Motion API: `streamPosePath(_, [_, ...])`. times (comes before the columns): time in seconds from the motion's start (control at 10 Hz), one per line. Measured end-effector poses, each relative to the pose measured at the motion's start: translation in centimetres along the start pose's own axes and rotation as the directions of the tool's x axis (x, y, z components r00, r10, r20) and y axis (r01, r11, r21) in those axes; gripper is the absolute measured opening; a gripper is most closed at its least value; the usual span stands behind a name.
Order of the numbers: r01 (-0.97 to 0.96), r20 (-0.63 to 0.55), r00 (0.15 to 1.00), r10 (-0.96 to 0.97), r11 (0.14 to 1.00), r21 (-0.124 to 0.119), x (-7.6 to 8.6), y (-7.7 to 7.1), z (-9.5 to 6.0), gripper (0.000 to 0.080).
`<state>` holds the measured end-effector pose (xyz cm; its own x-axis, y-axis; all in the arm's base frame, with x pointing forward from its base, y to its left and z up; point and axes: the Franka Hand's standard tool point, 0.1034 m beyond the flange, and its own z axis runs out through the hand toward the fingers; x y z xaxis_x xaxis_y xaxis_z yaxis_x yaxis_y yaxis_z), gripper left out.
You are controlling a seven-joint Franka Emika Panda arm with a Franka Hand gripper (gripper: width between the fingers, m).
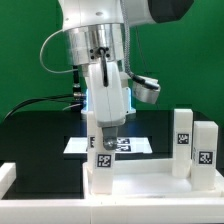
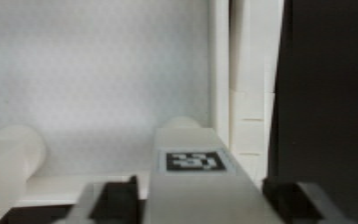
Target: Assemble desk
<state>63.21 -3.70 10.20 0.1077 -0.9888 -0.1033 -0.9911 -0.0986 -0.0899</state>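
Note:
The white desk panel (image 1: 150, 182) lies flat near the front of the table. Two white block legs with tags (image 1: 183, 140) (image 1: 205, 152) stand upright at its end on the exterior view's right. My gripper (image 1: 106, 128) points straight down and is opening around a third tagged leg (image 1: 103, 158), which stands upright at the panel's corner on the exterior view's left. In the wrist view the leg (image 2: 197, 160) runs between my two dark fingers (image 2: 115, 202), with the panel's broad white face (image 2: 105, 80) beyond. I cannot tell whether the leg is seated in a socket.
The marker board (image 1: 128, 146) lies on the black table behind the panel. A white ledge (image 1: 6, 178) sits at the front on the exterior view's left. A rounded white shape (image 2: 16, 160) shows beside the leg in the wrist view. Green backdrop behind.

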Motion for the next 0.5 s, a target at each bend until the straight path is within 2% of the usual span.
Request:
streamPosePath(0.1, [0.232,0.007,0.973,-0.232,0.973,-0.006,0.6,0.3,-0.1,0.054])
streamPosePath(0.2, [0.436,0.015,0.9,-0.436,0.9,-0.009,1.4,0.6,0.0,0.0616])
streamPosePath(0.5, [0.632,0.017,0.775,-0.632,0.775,-0.008,1.8,1.0,0.1,0.0648])
